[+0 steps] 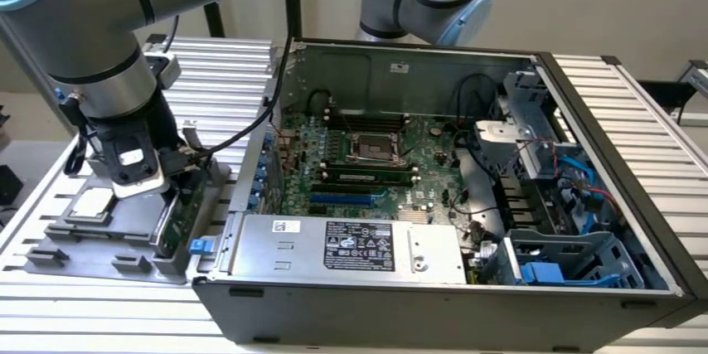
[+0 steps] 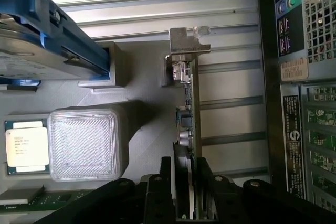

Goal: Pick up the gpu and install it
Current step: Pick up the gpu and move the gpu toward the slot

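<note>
gpu [image 2: 190,98]: thin flat green circuit-board card with a dark face and a silver metal end bracket. It stands on edge in its slot at the near right of the tray, on the exterior view's left of the case, and is not yet lifted.
gripper [image 2: 185,163]: black jaws closed on the card's upper edge, one on each face, near the middle of the card's length.
handling: judged light and stiff but fragile. Hold it by the bare board edges or the bracket, never the small components. Its thin edge could slip or tilt.
grey moulded parts tray [image 1: 66,246]: holds the gpu, a square silver CPU chip [image 2: 26,145] and a silver hard drive with blue side rails [image 2: 31,40].
open black computer case [image 1: 443,296]: holds a green motherboard [image 1: 376,155] and a silver power supply box [image 1: 343,246] near the front wall.
</note>
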Available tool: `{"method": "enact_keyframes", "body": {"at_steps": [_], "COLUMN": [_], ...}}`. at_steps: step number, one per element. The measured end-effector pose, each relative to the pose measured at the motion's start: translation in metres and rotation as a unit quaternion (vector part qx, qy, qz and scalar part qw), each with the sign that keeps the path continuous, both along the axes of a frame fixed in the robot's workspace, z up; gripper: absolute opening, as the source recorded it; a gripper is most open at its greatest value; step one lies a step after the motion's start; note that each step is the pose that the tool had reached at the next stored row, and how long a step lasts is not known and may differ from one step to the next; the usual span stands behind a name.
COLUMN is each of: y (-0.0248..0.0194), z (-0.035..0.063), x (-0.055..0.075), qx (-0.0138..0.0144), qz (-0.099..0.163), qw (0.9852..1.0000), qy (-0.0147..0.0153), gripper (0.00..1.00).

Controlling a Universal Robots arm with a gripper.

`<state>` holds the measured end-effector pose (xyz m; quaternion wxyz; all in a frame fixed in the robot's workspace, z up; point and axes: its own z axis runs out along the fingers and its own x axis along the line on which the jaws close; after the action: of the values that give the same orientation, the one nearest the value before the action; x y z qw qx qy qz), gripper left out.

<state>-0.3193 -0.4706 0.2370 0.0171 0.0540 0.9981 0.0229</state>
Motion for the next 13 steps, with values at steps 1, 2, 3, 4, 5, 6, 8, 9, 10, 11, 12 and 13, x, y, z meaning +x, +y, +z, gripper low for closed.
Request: {"method": "enact_keyframes", "body": {"at_steps": [1, 2, 3, 4, 5, 6, 8, 9, 10, 11, 12, 13], "y": [0.0, 0.0, 0.0001, 0.0001, 0.0001, 0.0001, 0.0001, 0.0001, 0.0001, 0.0001, 0.0001, 0.0001], "z": [0.0001, 0.0001, 0.0001, 0.0, 0.0, 0.0, 0.0, 0.0001, 0.0001, 0.0, 0.0, -0.0001], "x": [0.0, 0.0, 0.0, 0.0, 0.0, 0.0, 0.0, 0.0, 0.0, 0.0, 0.0, 0.0], "qx": [-0.0001, -0.0001, -0.0001, 0.0, 0.0, 0.0, -0.0001, -0.0001, -0.0001, -0.0001, -0.0001, -0.0001], "qz": [0.0, 0.0, 0.0, 0.0, 0.0, 0.0, 0.0, 0.001, 0.003, 0.007, 0.012, 0.017], "qw": [1.0, 1.0, 1.0, 1.0, 1.0, 1.0, 1.0, 1.0, 1.0, 1.0, 0.9999, 0.9999], "qy": [0.0001, 0.0001, 0.0001, 0.0, 0.0, 0.0, 0.0001, 0.0001, 0.0001, 0.0001, 0.0001, 0.0], "gripper": [0.31, 0.31, 0.26, 0.26, 0.26, 0.26, 0.26, 0.26, 0.26, 0.26, 0.26, 0.26]}}
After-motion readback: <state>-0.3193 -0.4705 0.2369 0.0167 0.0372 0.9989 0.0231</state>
